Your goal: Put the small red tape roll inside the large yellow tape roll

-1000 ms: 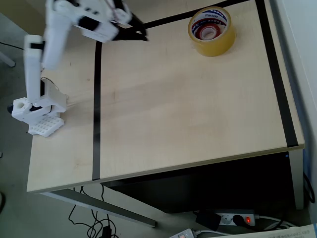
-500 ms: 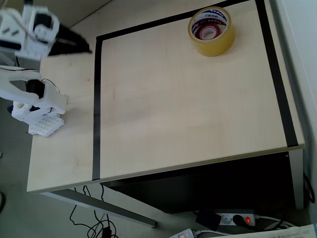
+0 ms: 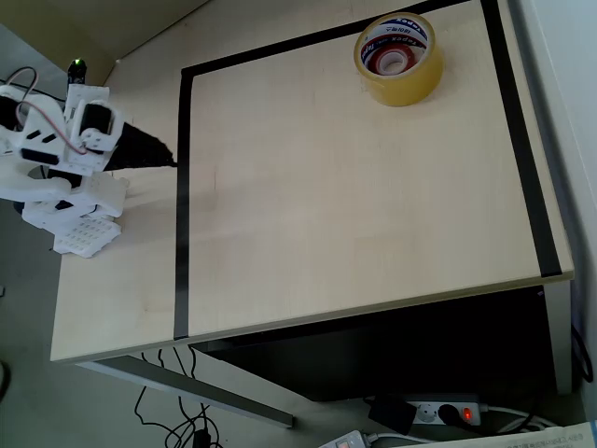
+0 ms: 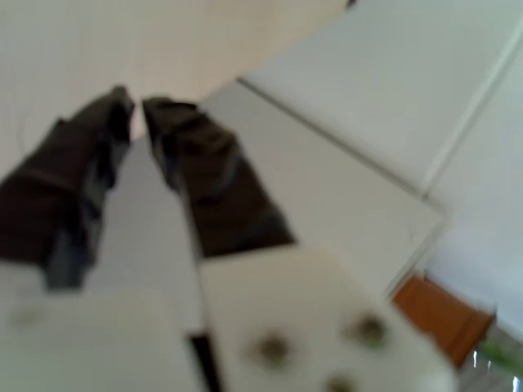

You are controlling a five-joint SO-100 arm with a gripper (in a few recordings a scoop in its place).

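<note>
At the table's far right corner, in the overhead view, the yellow roll (image 3: pixel 398 58) lies flat with the red roll (image 3: pixel 393 60) sitting inside its core, red showing through the central hole. Judged from how things lie, the placing is done and what remains is only for the arm to park. No further grasp looks necessary; the next move calls for nothing more than settling the arm at rest without sweeping across the table (image 3: pixel 354 224).

The gripper (image 3: pixel 164 158) is at the table's left edge, well apart from both rolls, folded low over the white base (image 3: pixel 73 219) and pointing toward the black tape line (image 3: pixel 181 187). In the wrist view the gripper (image 4: pixel 137 104) shows as two dark fingers (image 4: pixel 204 171) with their tips close together, a narrow gap between them, and nothing held. That view is blurred, so I judge them nearly closed rather than fully clenched, though I would not press it. They touch neither roll.
</note>
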